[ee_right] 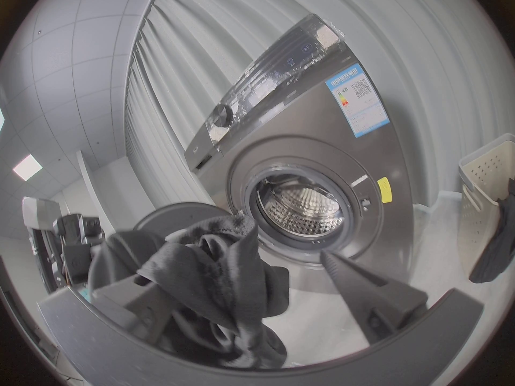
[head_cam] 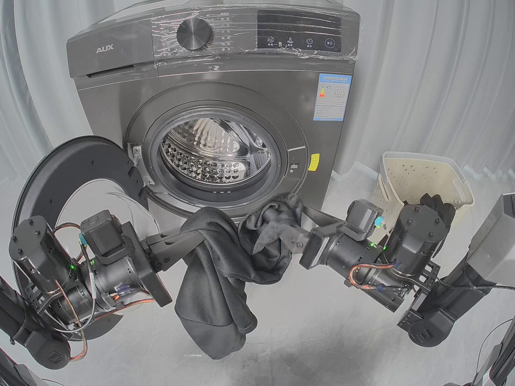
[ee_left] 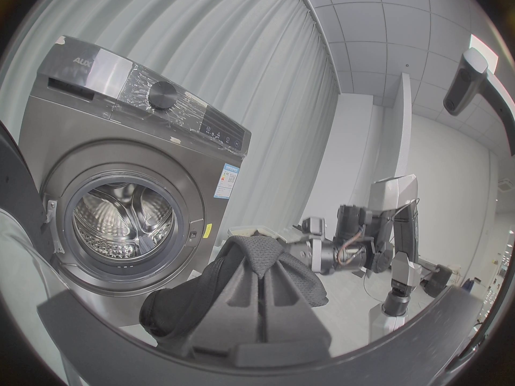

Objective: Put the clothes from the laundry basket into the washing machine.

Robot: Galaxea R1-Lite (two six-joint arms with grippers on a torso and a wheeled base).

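A dark grey garment [head_cam: 214,274] hangs in front of the washing machine [head_cam: 214,81], just below its open drum [head_cam: 214,151], which holds no clothes. My left gripper [head_cam: 185,240] is shut on the garment's left part; in the left wrist view the cloth [ee_left: 257,255] drapes over the closed fingertips [ee_left: 261,296]. My right gripper [head_cam: 295,223] stands open at the garment's right end. There the cloth [ee_right: 225,264] hangs over one finger while the other finger [ee_right: 370,290] is bare. Another dark piece [head_cam: 437,202] hangs on the laundry basket [head_cam: 424,180] rim.
The round door [head_cam: 70,172] is swung wide open to the left, behind my left arm. The cream basket [ee_right: 485,188] stands on the floor right of the machine. Curtains close off the back. Bare floor lies below the hanging garment.
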